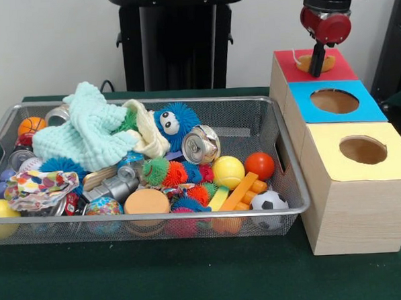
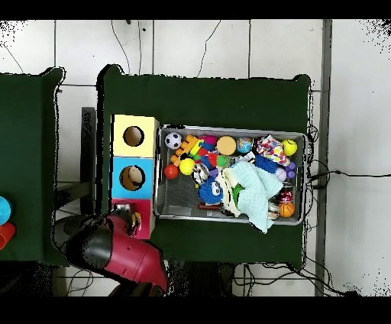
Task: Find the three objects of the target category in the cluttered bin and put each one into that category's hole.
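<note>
The bin (image 1: 151, 101) is a long silver wire-mesh basket on the green table, full of mixed toys, and it also shows in the overhead view (image 2: 229, 130). The hole (image 1: 326, 63) is cut in the red top of the farthest wooden box (image 1: 287, 63) at the right. My gripper (image 1: 317, 62) hangs straight down over this hole, its tip at the opening. I see nothing held in it. In the overhead view the red arm (image 2: 114, 248) covers most of the red-topped box (image 2: 126, 208), and the hole is hidden.
The blue-topped box (image 1: 366, 108) and the yellow-topped box (image 1: 321, 140) stand in a row in front of the red one. The bin holds a mint cloth (image 1: 85, 132), a blue fuzzy ball (image 1: 174, 122), a crushed can (image 1: 200, 144), a yellow ball (image 1: 228, 171), a red ball (image 1: 259, 165) and a soccer ball (image 1: 268, 201).
</note>
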`<control>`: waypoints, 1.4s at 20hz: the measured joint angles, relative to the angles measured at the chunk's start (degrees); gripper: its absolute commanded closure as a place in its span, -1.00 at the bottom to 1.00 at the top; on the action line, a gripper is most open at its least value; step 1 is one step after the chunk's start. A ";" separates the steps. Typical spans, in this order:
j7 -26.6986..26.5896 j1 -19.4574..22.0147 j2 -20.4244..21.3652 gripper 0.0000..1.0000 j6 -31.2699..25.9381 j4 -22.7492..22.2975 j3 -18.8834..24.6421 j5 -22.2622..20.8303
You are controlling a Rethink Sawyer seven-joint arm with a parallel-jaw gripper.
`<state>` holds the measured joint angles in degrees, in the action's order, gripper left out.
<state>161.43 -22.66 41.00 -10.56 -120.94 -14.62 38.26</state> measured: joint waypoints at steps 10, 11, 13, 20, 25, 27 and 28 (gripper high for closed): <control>0.00 0.35 1.18 1.00 -3.40 -0.02 -0.25 0.01; 0.00 0.44 1.54 1.00 -3.95 -0.03 -0.26 0.00; 0.00 0.70 2.18 1.00 -4.57 -0.03 -0.28 0.00; 0.00 1.35 3.94 1.00 -5.23 -0.06 -0.39 0.00; 0.00 1.34 4.57 1.00 -5.24 -0.15 -0.40 -0.01; 0.00 1.34 4.57 1.00 -5.23 -0.23 -0.38 0.00; 0.00 1.34 4.57 1.00 -5.23 -0.30 -0.36 0.00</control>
<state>161.43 -21.32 45.56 -15.78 -121.24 -14.98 38.26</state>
